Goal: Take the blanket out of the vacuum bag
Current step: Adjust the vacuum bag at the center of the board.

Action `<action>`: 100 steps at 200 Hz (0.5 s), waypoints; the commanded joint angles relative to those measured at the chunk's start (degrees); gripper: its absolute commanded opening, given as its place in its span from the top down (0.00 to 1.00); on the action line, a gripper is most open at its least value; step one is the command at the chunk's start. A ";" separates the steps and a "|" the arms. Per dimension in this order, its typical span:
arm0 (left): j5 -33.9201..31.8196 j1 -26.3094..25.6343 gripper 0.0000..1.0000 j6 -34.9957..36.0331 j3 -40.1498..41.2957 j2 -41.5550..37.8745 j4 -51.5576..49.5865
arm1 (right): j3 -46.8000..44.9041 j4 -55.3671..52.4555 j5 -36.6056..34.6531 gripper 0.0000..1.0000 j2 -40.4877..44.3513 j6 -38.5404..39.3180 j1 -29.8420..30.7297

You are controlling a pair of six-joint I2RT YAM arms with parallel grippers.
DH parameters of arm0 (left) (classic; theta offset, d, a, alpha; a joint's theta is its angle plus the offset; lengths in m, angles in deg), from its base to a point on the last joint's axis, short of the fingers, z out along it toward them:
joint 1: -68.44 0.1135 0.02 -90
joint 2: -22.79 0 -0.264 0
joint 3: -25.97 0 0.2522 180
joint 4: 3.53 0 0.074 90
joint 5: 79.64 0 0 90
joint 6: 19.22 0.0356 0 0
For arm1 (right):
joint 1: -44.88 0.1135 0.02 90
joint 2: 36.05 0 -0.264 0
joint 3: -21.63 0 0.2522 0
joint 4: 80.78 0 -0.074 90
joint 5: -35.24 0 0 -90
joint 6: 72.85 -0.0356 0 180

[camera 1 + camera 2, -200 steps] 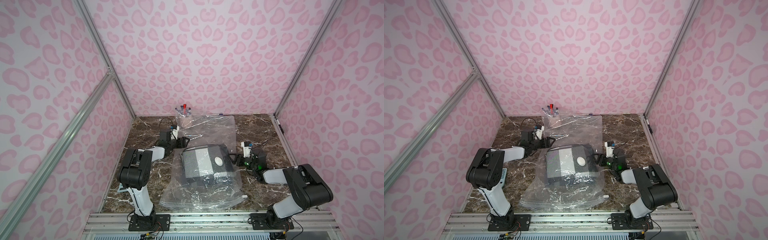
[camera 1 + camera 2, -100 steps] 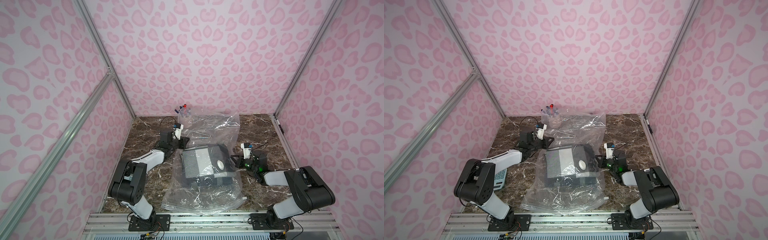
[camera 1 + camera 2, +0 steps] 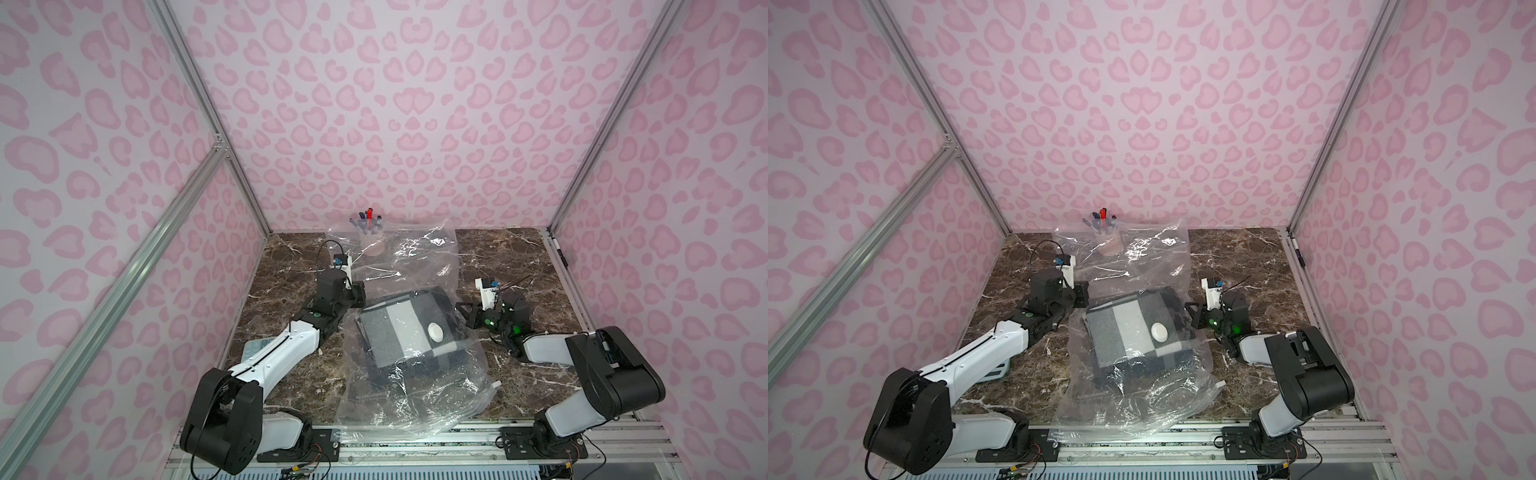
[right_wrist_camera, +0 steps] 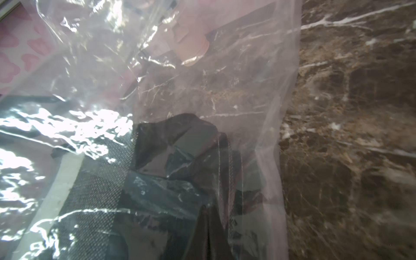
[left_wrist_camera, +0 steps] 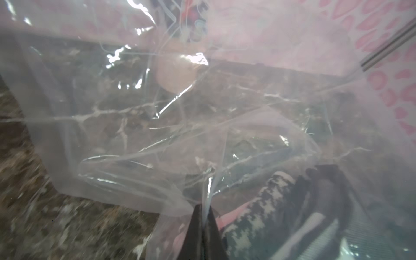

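**Both grippers pinch the sides of the vacuum bag, blanket inside**

The left gripper [image 5: 203,210] is closed. In the left wrist view its two dark fingers are pressed together, and a thin fold of clear film goes down between them. In both top views this gripper [image 3: 358,291] sits at the left edge of the vacuum bag [image 3: 411,257], just beside a far corner of the blanket [image 3: 399,332].

The right gripper [image 4: 209,216] is closed too. Its fingers meet in a narrow point under the wrinkled film, close to a seam of the bag. In a top view it [image 3: 1190,309] touches the right edge of the bag, opposite to the left gripper.

Between the two grippers lies the blanket, folded, grey with a lighter stripe and dark parts. It is fully inside the bag, in the middle of the desk [image 3: 519,257]. The round white valve disc [image 3: 435,331] rests on top of it.

The far part of the bag stands up from the desk, loose and crinkled. The near part lies flat and reaches over the front edge of the desk. A small white slider clip [image 3: 496,384] is at the near right corner of the bag.

Behind the raised film, near the back wall, stands a cup of markers [image 3: 368,224].
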 commanded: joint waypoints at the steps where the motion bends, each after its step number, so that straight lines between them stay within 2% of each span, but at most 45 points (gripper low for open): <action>1: -6.51 -0.07 0.95 -7.12 3.85 -3.37 -0.68 | 5.10 -2.68 1.65 1.00 -0.94 2.75 2.20; 42: -11.25 -0.49 0.95 -12.99 9.36 -13.00 -0.11 | 18.50 -12.06 -1.62 1.00 -3.74 9.52 10.06; 93: -23.45 -1.04 0.95 -18.18 14.53 -24.32 -7.90 | 32.02 -13.91 1.00 1.00 -16.06 8.90 16.25; 98: -24.79 -1.05 0.95 -18.68 14.54 -25.17 -9.15 | 33.34 -14.99 0.60 0.89 -16.88 8.85 16.62; 100: -25.31 -1.09 0.95 -18.87 14.47 -25.37 -9.63 | 33.90 -15.58 0.39 0.80 -17.20 8.91 16.70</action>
